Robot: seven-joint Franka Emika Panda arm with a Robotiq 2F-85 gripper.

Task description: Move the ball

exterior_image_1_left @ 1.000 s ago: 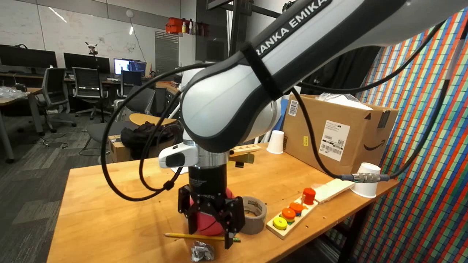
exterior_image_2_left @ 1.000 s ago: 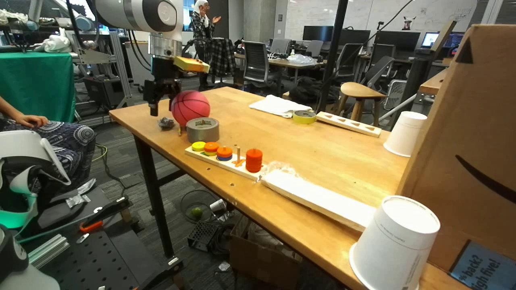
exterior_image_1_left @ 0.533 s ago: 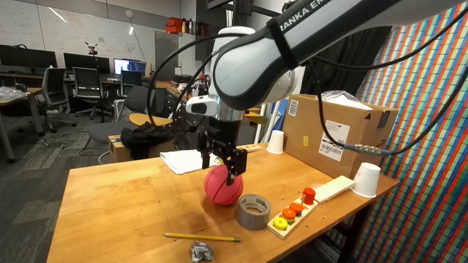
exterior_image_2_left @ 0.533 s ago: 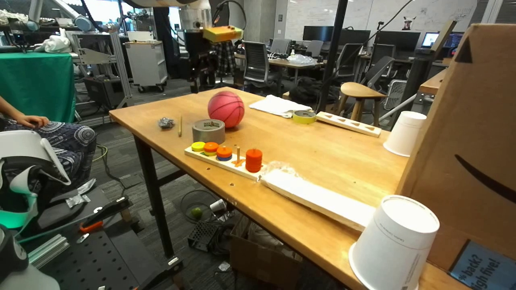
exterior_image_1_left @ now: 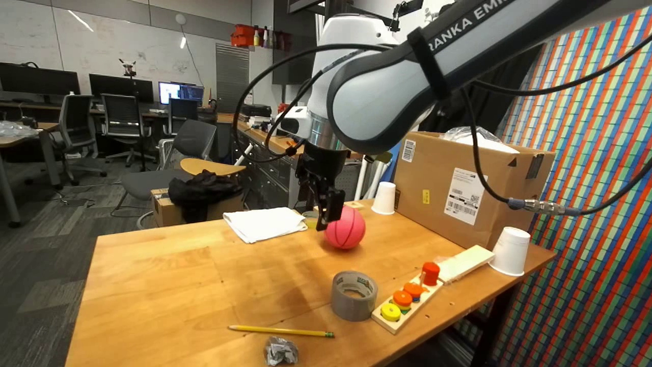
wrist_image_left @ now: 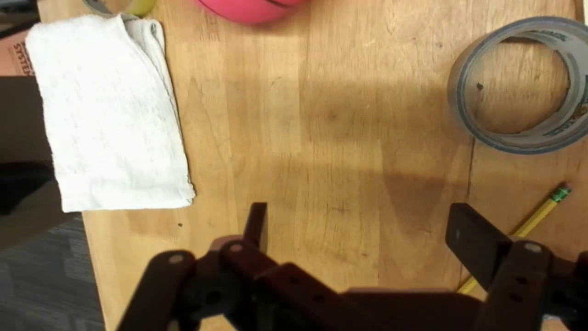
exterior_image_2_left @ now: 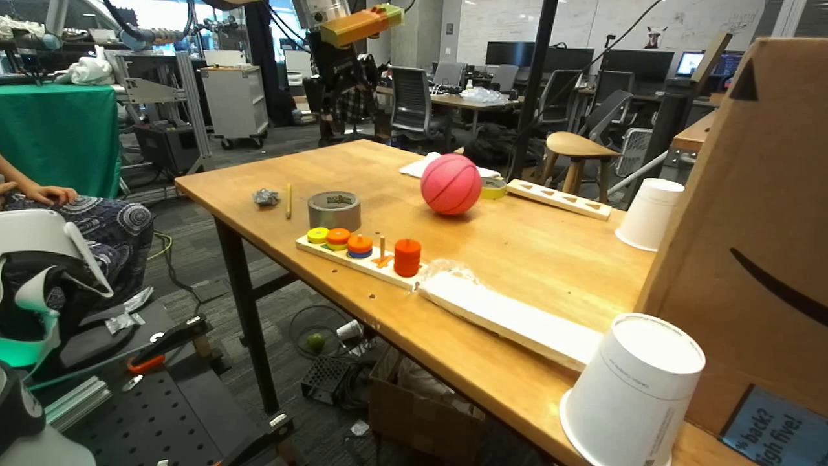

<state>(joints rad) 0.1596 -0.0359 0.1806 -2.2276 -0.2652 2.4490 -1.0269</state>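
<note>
Inspected gripper (wrist_image_left: 358, 220): spread wide, gripping nothing, well apart from ball (exterior_image_2_left: 451, 184); could knock ball off table (exterior_image_2_left: 563, 278) through careless approach, given round shape, no restraint

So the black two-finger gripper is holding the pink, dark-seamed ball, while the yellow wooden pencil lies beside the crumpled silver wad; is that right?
Not quite: the wrist view shows the black gripper open, with the pink ball apart from it. The yellow pencil does lie beside the silver wad.
</note>
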